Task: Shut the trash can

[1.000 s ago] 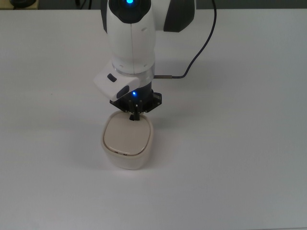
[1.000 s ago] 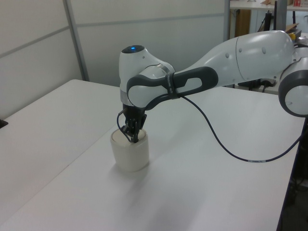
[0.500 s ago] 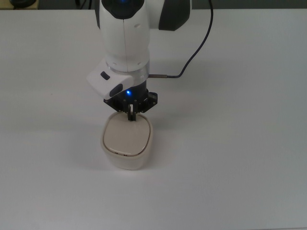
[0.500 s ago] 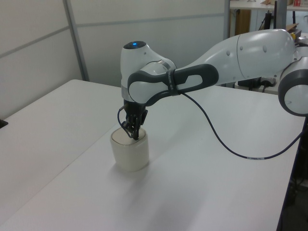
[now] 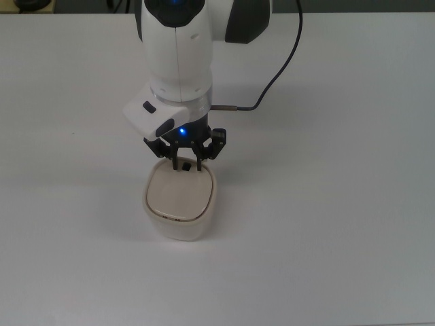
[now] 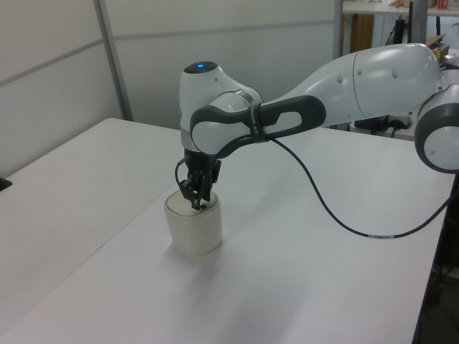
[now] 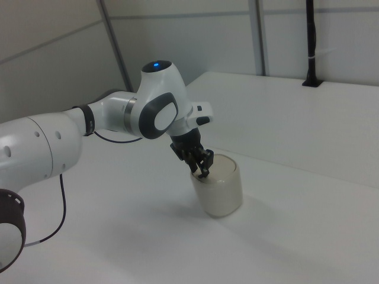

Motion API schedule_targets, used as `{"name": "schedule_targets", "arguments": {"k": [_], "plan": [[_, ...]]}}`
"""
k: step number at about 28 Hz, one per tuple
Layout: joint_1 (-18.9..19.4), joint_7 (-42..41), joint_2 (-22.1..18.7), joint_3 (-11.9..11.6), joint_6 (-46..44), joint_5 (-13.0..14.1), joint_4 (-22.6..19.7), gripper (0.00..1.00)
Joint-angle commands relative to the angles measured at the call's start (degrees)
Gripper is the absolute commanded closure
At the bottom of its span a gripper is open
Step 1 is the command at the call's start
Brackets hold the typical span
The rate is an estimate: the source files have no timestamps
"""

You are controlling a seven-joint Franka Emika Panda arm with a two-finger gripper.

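Jaws spread a little now, nothing held between them, whereas half a second back looked pinched together on the tiny dark tab (image 5: 185, 165) at the lid's far edge in the top view. So: just let go. Gripper (image 5: 185, 163) hanging right over that tab, fingertips straddling it, barely above the lid (image 5: 180, 191) or maybe grazing it, hard to say from here. Lid lying flat and flush inside the rim in the top view, no gap visible, no tilt showing in the left view or right view either. Trash can (image 6: 192, 228) sitting upright on the white table (image 5: 326, 224), roughly mid-table, directly under the wrist, not shoved or tipped compared with a second ago. Black cable (image 5: 285, 61) trailing off the arm toward the top view's right, well clear of the bin. Reads like the closing part is basically done and the release confirms it. Probably only a straight lift away left, carefully, so a fingertip doesn't catch the tab and flip the lid back up.
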Motion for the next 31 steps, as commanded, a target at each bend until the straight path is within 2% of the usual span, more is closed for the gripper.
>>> {"name": "schedule_targets", "arguments": {"k": [1,31], "plan": [[-0.57,-0.47,-9.05,-0.55,-20.64,-0.87,2.54,0.00],[-0.57,-1.09,-8.78,-0.47,-20.64,-1.14,2.46,0.00]]}}
